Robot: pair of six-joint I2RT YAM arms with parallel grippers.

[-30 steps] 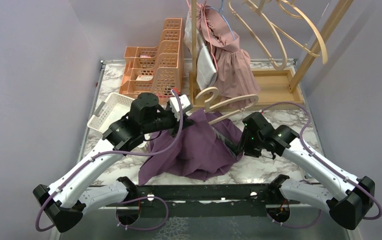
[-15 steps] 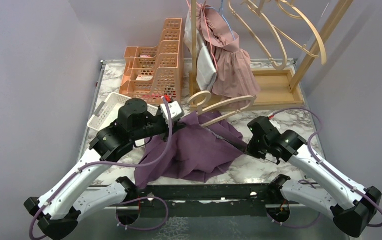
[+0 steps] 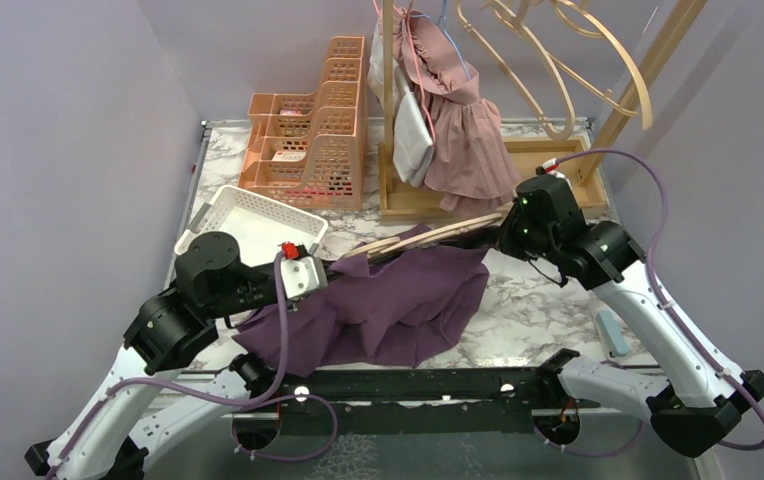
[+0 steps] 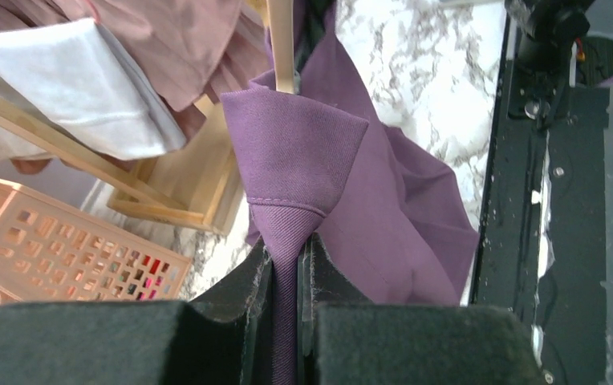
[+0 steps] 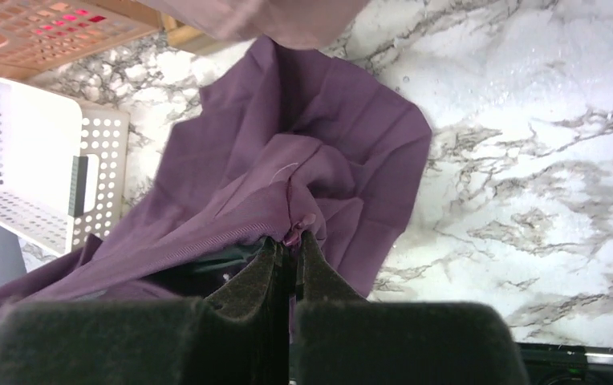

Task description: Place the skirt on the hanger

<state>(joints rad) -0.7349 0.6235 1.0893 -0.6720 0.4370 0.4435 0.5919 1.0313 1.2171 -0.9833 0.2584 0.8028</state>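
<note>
The purple skirt [image 3: 398, 310] is stretched between both grippers, its lower part draped on the marble table [image 3: 548, 300]. The wooden hanger [image 3: 438, 235] lies along the skirt's top edge. In the left wrist view one hanger arm [image 4: 281, 40] runs into a corner of the skirt [image 4: 303, 152]. My left gripper [image 3: 303, 275] is shut on a fold of that corner [image 4: 287, 245]. My right gripper [image 3: 513, 225] is shut on the skirt's other end [image 5: 291, 241], with the purple cloth [image 5: 287, 176] spreading away from it.
Orange stacked baskets [image 3: 308, 140] and a white perforated basket [image 3: 248, 225] sit at the back left. A wooden rack [image 3: 548, 175] with a pink dress [image 3: 463, 130] stands at the back, close behind my right gripper. A small pale blue object [image 3: 613, 335] lies at the right.
My right gripper has shut on the skirt and moved away to the back right. The left arm has drawn back to the left, pulling the skirt taut along the hanger.
</note>
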